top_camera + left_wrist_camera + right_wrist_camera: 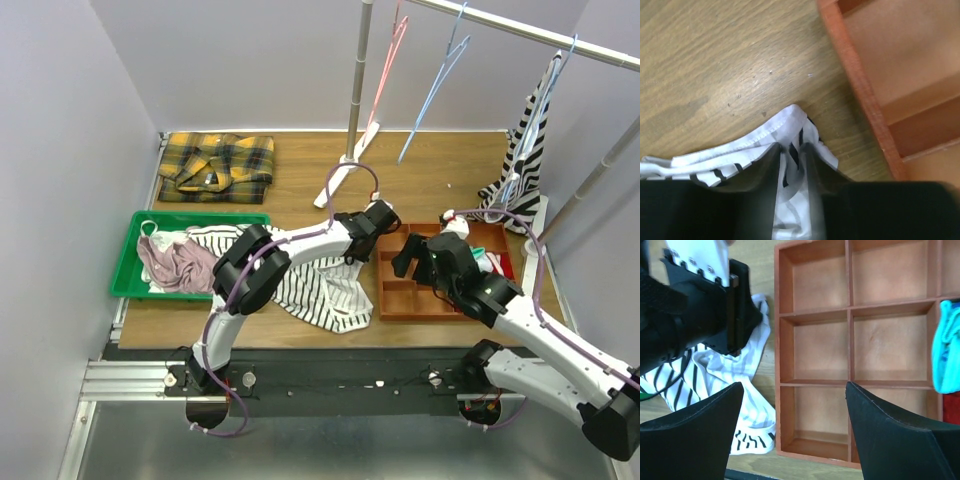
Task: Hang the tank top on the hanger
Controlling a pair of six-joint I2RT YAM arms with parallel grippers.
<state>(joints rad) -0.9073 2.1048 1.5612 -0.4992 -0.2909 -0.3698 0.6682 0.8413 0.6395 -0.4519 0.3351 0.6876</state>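
Item, left pincer [792,162]: mine, jaws narrow, pinched on a white hem fold of the tank top [760,140], which shows between my two fingers [771,170] on the wooden table [715,60], just beside the edge of the brown compartment tray [860,95]. Item, tank top [322,288]: the rest lies crumpled on the table to the left of my left pincer [358,250], trailing toward the green bin [200,217]. Item, right pincer [795,435]: jaws wide, holding nothing, over the tray [850,312], with the tank top [752,395] off to its left. Item, light-blue hanger [434,100]: bare, hooked on the rail at the far side, well apart from both pincers.
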